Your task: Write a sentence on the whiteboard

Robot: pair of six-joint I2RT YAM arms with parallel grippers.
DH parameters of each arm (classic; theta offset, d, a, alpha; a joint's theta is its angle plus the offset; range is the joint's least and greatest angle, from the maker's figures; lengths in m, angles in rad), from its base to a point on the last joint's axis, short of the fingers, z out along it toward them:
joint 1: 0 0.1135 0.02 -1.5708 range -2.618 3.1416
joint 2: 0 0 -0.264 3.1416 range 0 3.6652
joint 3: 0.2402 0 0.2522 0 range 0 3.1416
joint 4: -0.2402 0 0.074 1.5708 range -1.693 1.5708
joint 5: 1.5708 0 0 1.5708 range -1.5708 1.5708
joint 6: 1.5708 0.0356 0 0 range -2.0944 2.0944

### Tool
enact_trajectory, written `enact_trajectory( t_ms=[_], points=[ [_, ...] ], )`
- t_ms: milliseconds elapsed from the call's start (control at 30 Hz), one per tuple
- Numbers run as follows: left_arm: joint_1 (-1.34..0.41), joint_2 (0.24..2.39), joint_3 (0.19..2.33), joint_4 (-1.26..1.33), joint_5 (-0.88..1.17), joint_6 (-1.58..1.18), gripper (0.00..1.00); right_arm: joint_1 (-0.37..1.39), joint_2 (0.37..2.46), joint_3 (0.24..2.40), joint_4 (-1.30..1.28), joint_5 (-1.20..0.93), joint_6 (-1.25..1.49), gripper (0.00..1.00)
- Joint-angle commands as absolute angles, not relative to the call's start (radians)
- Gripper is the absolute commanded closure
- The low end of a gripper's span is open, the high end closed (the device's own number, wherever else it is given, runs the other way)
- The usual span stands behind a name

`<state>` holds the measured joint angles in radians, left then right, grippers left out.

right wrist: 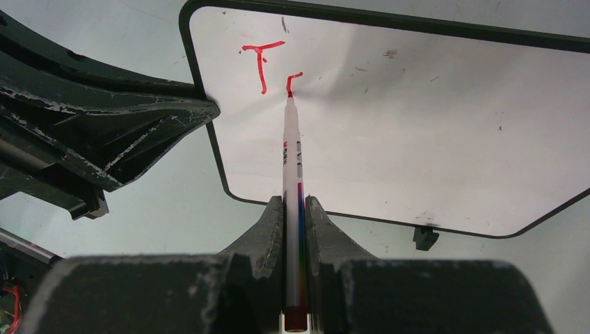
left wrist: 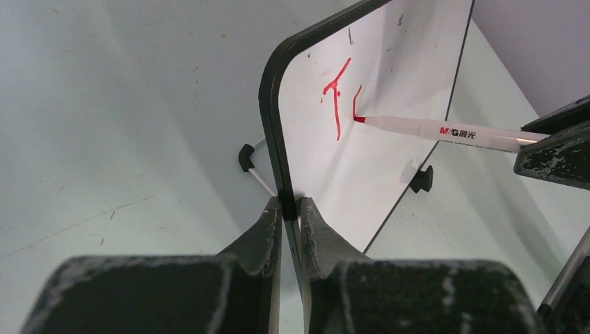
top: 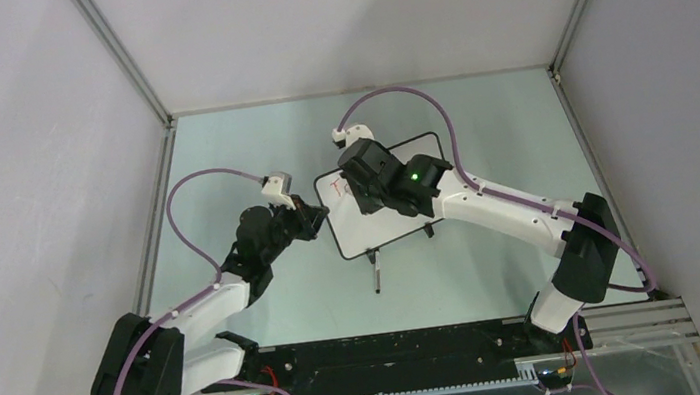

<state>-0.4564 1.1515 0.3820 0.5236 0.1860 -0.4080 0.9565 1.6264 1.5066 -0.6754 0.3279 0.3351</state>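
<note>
The left claw (left wrist: 289, 205) pinches the black frame of the whiteboard (left wrist: 389, 62) at its left edge. The frame runs up and away from between the fingertips, and the board stands tilted on the table (top: 499, 129) just ahead of this claw. On the white face to the claw's right, the sentence (left wrist: 336, 94) so far is a red T and the first hooked stroke of a second letter. The red tip of the marker (right wrist: 292, 146) touches the lower end of that stroke. This white-barrelled pen reaches straight forward from the right claw (right wrist: 295, 205), whose fingers are pressed onto the barrel near its tail.

The step in hand looks like forming the second letter of the first word, so the task is barely begun. The next move calls for drawing the tip across the face with light, even pressure while the left claw braces the board against sliding or tipping.

One black foot (left wrist: 245, 156) sits just beyond the left claw, left of the frame, and another is at the board's far lower edge. A small dark stick-shaped thing (top: 375, 277) lies on the table behind and between the claws; it is too small to identify. Nothing blocks the face to the right of the tip.
</note>
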Motion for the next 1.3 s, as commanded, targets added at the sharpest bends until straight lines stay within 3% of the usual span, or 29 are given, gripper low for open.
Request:
enact_trajectory(
  t_ms=[0, 1267],
  points=[
    [-0.463, 1.123, 0.39, 0.546, 0.16, -0.36, 0.91, 0.948, 1.609, 1.5, -0.667, 0.37, 0.329, 1.0],
    [-0.473, 1.124, 0.39, 0.549, 0.156, -0.353, 0.91, 0.907, 1.6, 1.534, -0.672, 0.371, 0.354, 1.0]
  ],
)
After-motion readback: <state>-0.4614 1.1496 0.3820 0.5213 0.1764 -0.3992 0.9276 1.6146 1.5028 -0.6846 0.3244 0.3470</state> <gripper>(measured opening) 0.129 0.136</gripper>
